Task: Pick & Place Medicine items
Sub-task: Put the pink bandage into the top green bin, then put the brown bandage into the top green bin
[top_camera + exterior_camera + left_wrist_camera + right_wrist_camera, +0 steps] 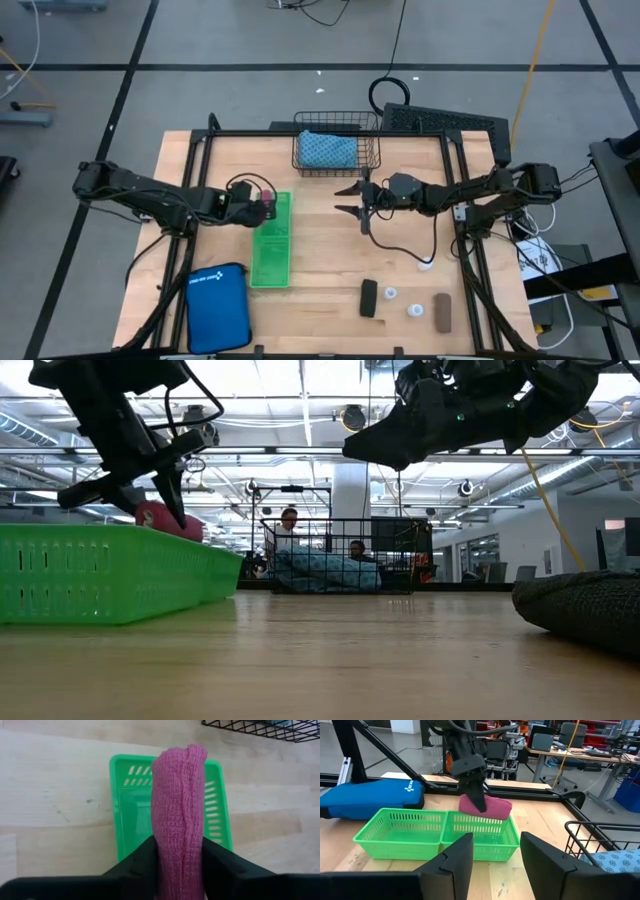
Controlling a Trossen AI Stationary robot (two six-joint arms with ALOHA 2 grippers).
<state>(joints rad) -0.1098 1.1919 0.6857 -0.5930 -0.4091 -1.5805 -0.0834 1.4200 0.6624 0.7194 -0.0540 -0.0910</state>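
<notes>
We note the left end effector point(268, 206) pinching the pink piece point(485, 805) above the green tray point(272, 262), nothing binned yet, black piece point(369, 298), brown piece point(442, 311) and three visible white bottles point(391, 294) still on the bench point(320, 250), right end effector point(352, 200) open, empty.

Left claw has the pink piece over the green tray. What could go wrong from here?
1. The pink piece sits between the left claw's fingers above the green tray, near its far end wall; released here, it may catch that rim and tip out.
2. It lies along the tray's length in the right wrist view, so it may catch the divider rather than drop in.
3. The right claw hangs open nearby; a sideways move risks contact.
</notes>
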